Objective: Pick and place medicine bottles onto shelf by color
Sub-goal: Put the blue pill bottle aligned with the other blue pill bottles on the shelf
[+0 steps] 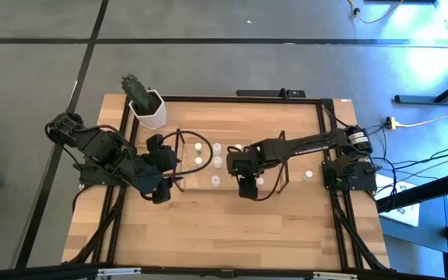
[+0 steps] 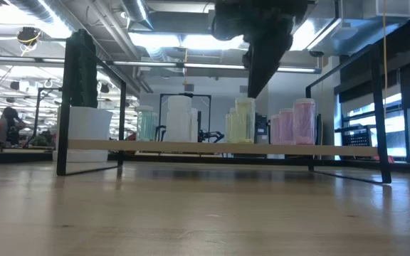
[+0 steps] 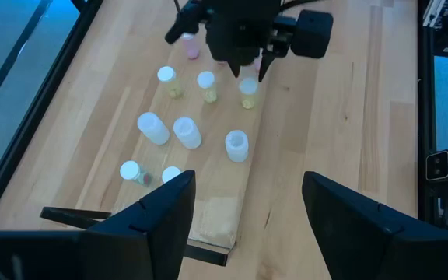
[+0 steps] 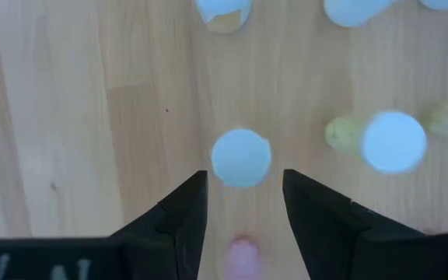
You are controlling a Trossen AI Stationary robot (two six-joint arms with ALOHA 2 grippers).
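The wooden shelf (image 1: 179,134) with dark wire ends stands at the table's middle; its board also shows in the low view (image 2: 191,146). Several small bottles stand on it: greenish (image 2: 145,122), white (image 2: 179,117), yellowish (image 2: 242,119) and pink (image 2: 294,121). My right gripper (image 1: 249,187) is open and points down over the shelf's right part. In its wrist view its fingertips (image 4: 245,187) stand on either side of a white-capped bottle (image 4: 241,157) below, apart from it. My left gripper (image 1: 162,193) is open and empty by the shelf's left end.
A white hexagonal plant pot (image 1: 148,109) stands at the far left, behind the shelf. One bottle (image 1: 308,176) stands alone on the table to the right of the shelf. A yellowish bottle (image 4: 391,140) stands close beside the right gripper. Bare wood lies along the near edge.
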